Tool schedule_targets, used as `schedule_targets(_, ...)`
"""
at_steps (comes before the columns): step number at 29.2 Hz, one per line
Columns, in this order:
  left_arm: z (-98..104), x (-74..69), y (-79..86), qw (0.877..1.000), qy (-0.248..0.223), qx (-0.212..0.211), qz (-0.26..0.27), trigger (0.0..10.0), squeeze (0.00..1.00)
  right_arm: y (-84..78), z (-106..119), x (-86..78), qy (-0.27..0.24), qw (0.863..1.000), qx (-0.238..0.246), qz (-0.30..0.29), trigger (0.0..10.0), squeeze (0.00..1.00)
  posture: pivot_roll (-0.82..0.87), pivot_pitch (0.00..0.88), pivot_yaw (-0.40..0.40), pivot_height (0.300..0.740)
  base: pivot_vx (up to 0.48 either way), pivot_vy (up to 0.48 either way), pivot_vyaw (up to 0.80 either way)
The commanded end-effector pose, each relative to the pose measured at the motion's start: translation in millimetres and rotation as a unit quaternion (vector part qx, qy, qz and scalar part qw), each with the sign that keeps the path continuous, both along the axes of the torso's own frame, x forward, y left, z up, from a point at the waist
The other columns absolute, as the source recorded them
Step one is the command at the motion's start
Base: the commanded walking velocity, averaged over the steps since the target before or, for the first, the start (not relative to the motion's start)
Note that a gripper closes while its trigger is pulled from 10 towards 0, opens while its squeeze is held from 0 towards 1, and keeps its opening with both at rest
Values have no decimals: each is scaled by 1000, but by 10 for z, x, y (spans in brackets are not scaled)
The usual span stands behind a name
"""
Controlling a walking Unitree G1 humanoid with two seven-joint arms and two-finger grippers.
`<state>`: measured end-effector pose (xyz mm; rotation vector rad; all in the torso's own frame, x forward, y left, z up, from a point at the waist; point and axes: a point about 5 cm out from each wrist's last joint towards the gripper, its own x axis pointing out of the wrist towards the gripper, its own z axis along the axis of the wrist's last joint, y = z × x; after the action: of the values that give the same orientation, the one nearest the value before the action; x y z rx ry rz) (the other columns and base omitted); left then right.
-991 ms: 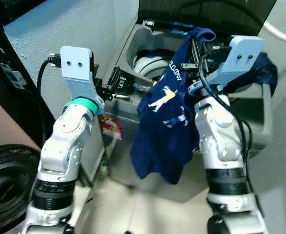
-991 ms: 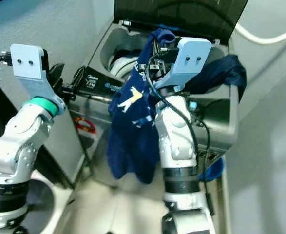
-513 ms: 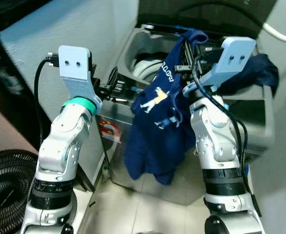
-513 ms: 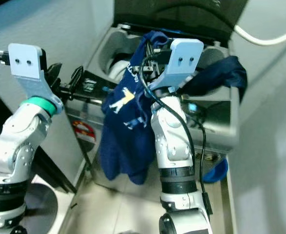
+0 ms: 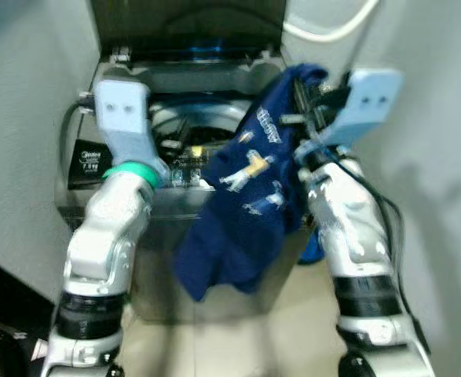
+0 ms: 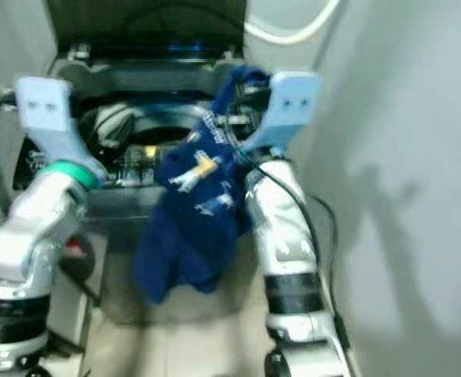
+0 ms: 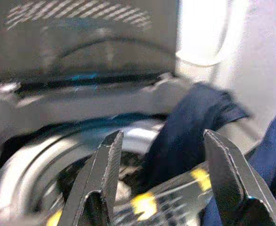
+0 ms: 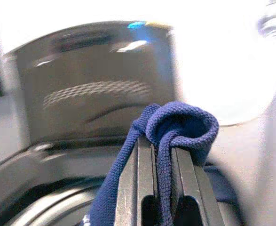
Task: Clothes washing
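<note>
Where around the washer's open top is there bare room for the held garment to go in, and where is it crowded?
Open drum mouth between left gripper and the navy shirt looks free. Crowded on the right: right gripper clamps the shirt there, and another dark garment drapes the rim.

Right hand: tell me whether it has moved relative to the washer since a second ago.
Cannot tell. The camera swung, so the whole picture shifted. The right hand still pinches the navy garment up beside the washing machine opening, at its right side, much as before.

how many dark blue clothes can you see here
2. One blue shirt hangs from the right pincer, in front of the washing machine. Another blue garment lies over the machine's rim. More may sit inside the drum.
</note>
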<state>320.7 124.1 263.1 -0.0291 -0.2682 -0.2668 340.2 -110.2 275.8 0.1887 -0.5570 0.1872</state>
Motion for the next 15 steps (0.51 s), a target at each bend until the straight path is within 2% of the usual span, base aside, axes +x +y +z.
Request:
schedule_targets(1, -25, 1, 32, 1000, 4, 3, 6, 10000, 0, 50, 47, -30, -14, 1000, 0, 7, 10000, 0, 82, 0, 54, 740, 0, 0, -800)
schedule_targets(5, -23, -2, 32, 1000, 2, 1, 7, 10000, 0, 77, 53, -44, -20, 1000, -5, 16, 10000, 0, 82, 0, 53, 740, 0, 0, -731)
schedule_targets(10, -7, -11, 25, 1000, -8, 2, 10, 10000, 0, 201, 20, -89, -28, 998, -34, 55, 10000, 0, 82, 0, 52, 740, 304, 357, 0)
schedule_targets(15, 0, -18, 4, 1000, -13, 5, 9, 10000, 0, 247, 10, -99, -29, 996, -43, 67, 10000, 0, 82, 0, 50, 740, 318, 360, 0)
